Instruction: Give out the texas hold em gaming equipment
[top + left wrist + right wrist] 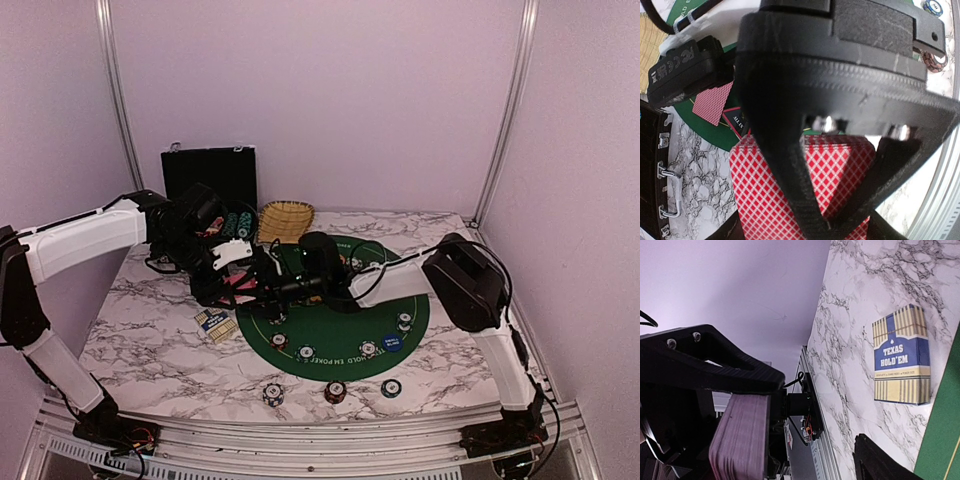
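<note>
My left gripper (232, 283) is shut on a deck of red diamond-backed playing cards (760, 190), held above the left edge of the round green mat (340, 330). My right gripper (820, 412) reaches in from the right and stands open. One of its fingers (715, 365) lies against the deck (740, 440); the other is well apart. A single card (712, 102) and a black-red triangle marker (737, 120) lie on the mat. Striped chips (306, 352) and a blue disc (392, 343) sit on the mat's near part.
A blue and yellow card box (215, 323) lies on the marble left of the mat. Three chips (335, 392) sit by the table's front edge. A black case (210, 175) and a straw basket (285, 220) stand at the back.
</note>
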Motion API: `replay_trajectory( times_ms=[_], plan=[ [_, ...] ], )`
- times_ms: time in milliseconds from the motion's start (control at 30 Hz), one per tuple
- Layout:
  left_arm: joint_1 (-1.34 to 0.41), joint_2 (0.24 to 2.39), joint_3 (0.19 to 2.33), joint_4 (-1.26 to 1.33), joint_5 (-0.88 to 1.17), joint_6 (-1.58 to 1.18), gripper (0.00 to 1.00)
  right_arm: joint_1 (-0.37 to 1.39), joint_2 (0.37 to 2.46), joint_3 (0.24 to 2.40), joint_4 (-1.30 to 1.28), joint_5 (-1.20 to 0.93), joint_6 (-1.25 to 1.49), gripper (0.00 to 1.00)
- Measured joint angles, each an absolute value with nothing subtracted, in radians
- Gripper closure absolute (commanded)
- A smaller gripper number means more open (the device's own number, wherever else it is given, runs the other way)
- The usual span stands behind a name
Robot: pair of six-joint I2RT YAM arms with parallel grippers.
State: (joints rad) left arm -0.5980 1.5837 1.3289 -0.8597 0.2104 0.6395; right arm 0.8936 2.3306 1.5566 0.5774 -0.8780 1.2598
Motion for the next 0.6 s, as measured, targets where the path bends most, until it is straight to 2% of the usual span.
replay_trajectory(
  times_ms=[333, 600],
  plan=[
    [-0.608, 1.584, 1.330, -0.866, 0.219, 0.641, 1.00, 0.899, 2.365, 1.656, 0.521, -0.885, 1.252, 0.27],
    [-0.609, 1.591, 1.330, -0.871, 0.218, 0.647, 1.00, 0.893, 2.369, 1.660, 0.459, -0.889, 1.212, 0.40]
  ],
)
